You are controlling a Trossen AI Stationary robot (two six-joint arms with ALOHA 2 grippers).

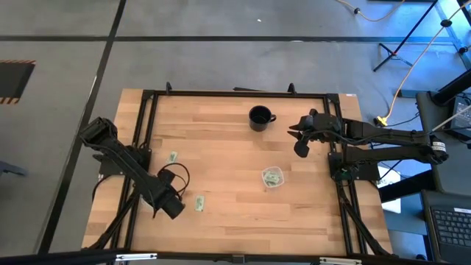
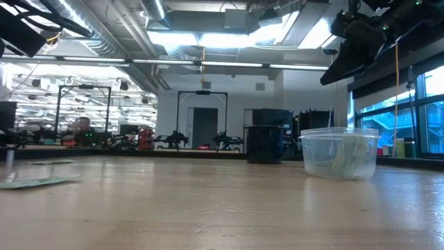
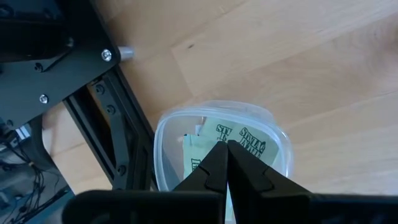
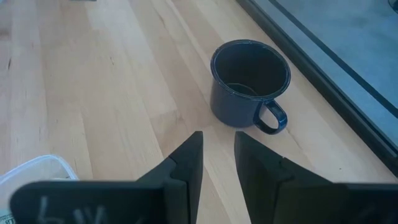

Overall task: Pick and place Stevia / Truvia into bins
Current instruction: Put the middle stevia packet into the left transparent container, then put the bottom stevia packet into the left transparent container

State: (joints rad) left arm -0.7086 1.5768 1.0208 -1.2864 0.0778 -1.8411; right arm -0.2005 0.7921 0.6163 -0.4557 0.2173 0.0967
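My left gripper [image 3: 227, 146] is shut with nothing showing between its fingers. It hangs over a clear cup [image 3: 217, 134] that stands next to the black frame and holds several Stevia sachets [image 3: 249, 138]. In the high view the arm hides that cup. A second clear cup [image 1: 273, 177] with sachets stands right of the table's middle. Two loose sachets lie flat on the wood [image 1: 173, 156] [image 1: 199, 203]. My right gripper [image 4: 219, 140] is open by a narrow gap and raised above the table, to the right of the black mug [image 4: 249, 81] and the second cup.
The black mug [image 1: 259, 117] stands toward the table's far edge. A black metal frame [image 3: 106, 112] runs along the table's left and right sides. In the low view the second cup [image 2: 340, 153] stands right of the mug [image 2: 263, 144]. A loose sachet lies between the cups.
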